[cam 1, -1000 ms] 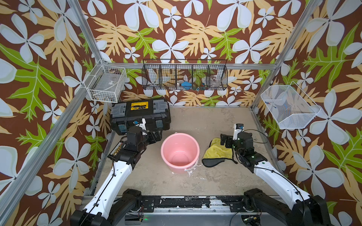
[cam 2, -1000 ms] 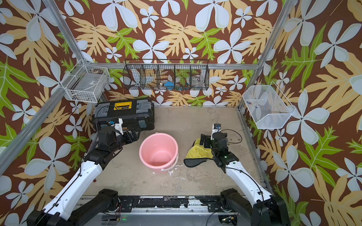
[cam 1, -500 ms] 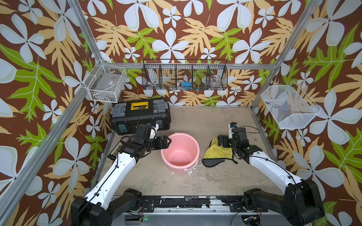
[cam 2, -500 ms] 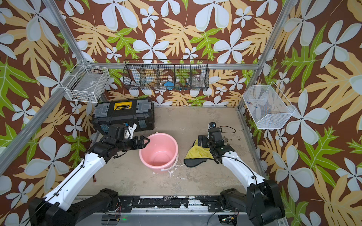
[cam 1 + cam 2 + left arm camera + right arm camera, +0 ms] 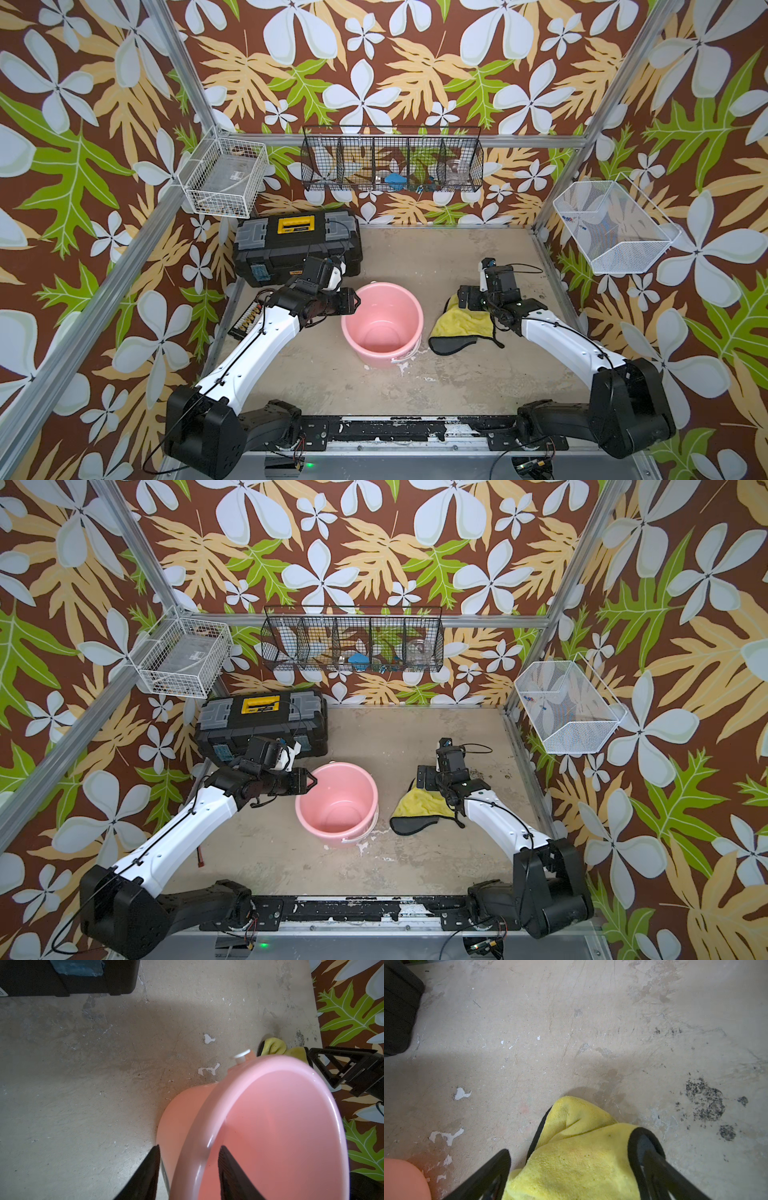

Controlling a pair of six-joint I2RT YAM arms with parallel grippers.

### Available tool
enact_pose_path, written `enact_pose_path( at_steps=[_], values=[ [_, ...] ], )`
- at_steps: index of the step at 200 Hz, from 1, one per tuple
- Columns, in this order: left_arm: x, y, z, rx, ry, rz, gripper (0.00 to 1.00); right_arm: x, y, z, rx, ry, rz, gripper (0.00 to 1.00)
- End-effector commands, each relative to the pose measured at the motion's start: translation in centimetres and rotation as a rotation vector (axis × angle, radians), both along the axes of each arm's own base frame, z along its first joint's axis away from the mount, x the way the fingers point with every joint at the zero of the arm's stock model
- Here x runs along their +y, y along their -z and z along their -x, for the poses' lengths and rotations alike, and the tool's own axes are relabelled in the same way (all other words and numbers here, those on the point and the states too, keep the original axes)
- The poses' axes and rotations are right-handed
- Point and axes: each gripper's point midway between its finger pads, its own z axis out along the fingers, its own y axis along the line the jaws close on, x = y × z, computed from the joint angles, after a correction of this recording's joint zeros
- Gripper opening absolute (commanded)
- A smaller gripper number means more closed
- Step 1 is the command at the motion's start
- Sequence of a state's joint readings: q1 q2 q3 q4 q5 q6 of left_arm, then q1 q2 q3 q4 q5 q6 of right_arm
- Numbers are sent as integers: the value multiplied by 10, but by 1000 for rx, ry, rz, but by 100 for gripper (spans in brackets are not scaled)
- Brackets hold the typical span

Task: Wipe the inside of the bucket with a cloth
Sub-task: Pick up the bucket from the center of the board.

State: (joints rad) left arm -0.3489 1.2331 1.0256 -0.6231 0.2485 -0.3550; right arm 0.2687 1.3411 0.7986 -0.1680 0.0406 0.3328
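The bucket [image 5: 382, 332] stands upright near the middle of the tabletop [image 5: 436, 257], a little toward its front edge, its pink inside bare in both top views [image 5: 336, 808]. The left gripper [image 5: 351, 301] sits at the rim on the side facing the tabletop's left edge. In the left wrist view its two black fingers [image 5: 149, 1167] straddle the bucket's wall [image 5: 280, 1126], one outside and one inside. The jaws stand partway closed; whether they already pinch the rim cannot be told.

Just beside the bucket, toward the right edge of the tabletop, lies the cloth [image 5: 461, 324]. It is crumpled, yellow side up, and a black flap [image 5: 451, 345] is turned out at the end nearer the front edge. A thin black strap [image 5: 496, 338] trails off beside it. The right gripper [image 5: 465, 297] is low over the cloth's far end with its jaws spread wide. In the right wrist view the yellow pile [image 5: 577, 1159] lies between the fingers [image 5: 488, 1169], and nothing is clamped.

A black toolbox [image 5: 297, 245] with a yellow label fills the back left corner of the tabletop, behind the left gripper. On the walls hang a white wire basket [image 5: 224, 183], a black wire rack [image 5: 392, 160] and a white mesh basket [image 5: 615, 226].
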Motion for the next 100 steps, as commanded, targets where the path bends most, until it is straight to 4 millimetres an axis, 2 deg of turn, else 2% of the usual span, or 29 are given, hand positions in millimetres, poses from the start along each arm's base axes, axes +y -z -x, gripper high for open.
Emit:
enact_pose_path(
  at_steps=[1,37,80,100],
  values=[
    [4,4,2,16,16,-50,45,3,0,0,4,-1,-20,100],
    [3,9,4,26,29,-75,43,4,-4,-1,-3,-5,-21,100],
    [2,15,1,33,28,-109,36,5,-5,-1,-3,-9,-23,100],
    [2,15,0,28,30,-122,27,6,-1,-1,9,-13,-26,100]
  ],
)
